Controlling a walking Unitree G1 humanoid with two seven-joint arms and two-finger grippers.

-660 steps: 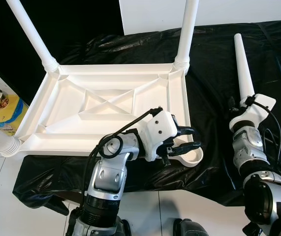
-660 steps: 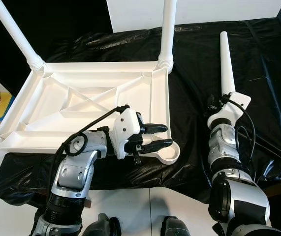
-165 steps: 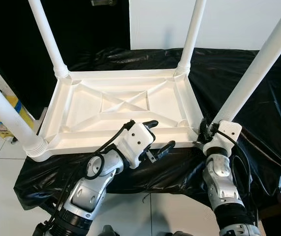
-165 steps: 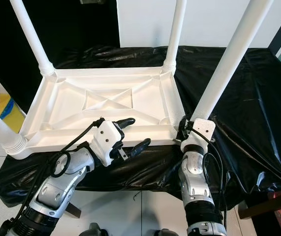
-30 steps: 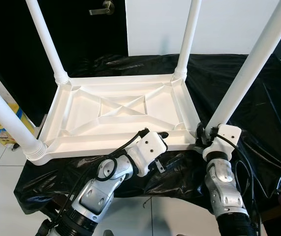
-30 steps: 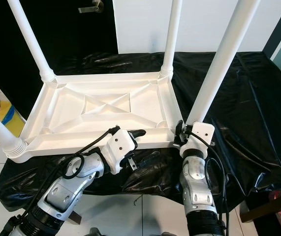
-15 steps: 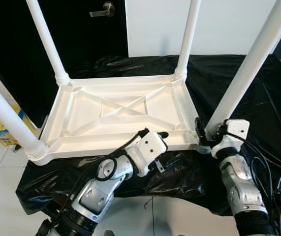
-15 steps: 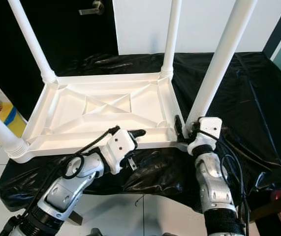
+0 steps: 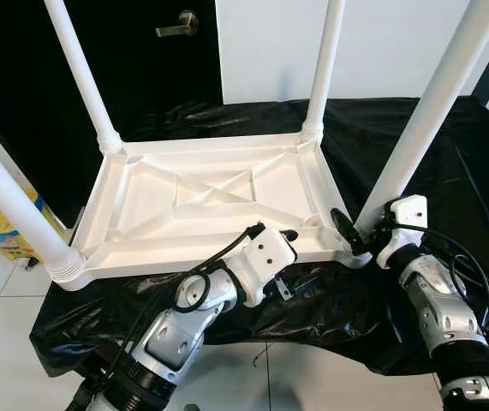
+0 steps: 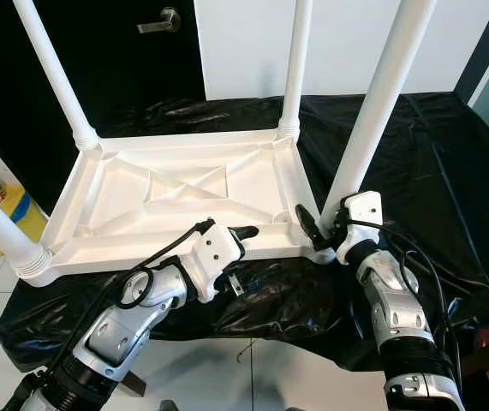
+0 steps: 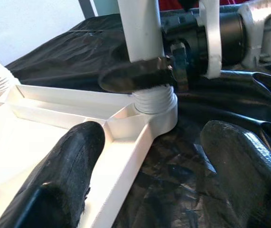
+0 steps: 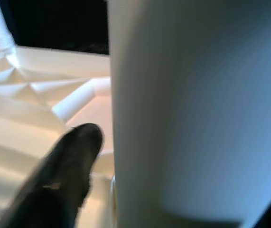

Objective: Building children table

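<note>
Four upright legs (image 9: 421,119) around tabletop (image 9: 201,201)

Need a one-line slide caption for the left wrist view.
Left gripper open astride the upturned table's rim while the right gripper is open around the fourth leg at its corner socket.

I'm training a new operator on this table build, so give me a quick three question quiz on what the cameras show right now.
1. True or false: the white table top lies upside down on the black sheet.
2. How many legs stand in its corners? A two, B three, C four.
3. Which gripper is at the base of the near right leg?

Key:
1. True; its ribbed underside faces up.
2. C.
3. The right gripper, its fingers around the leg's base. The left gripper sits open at the table's near edge.
</note>
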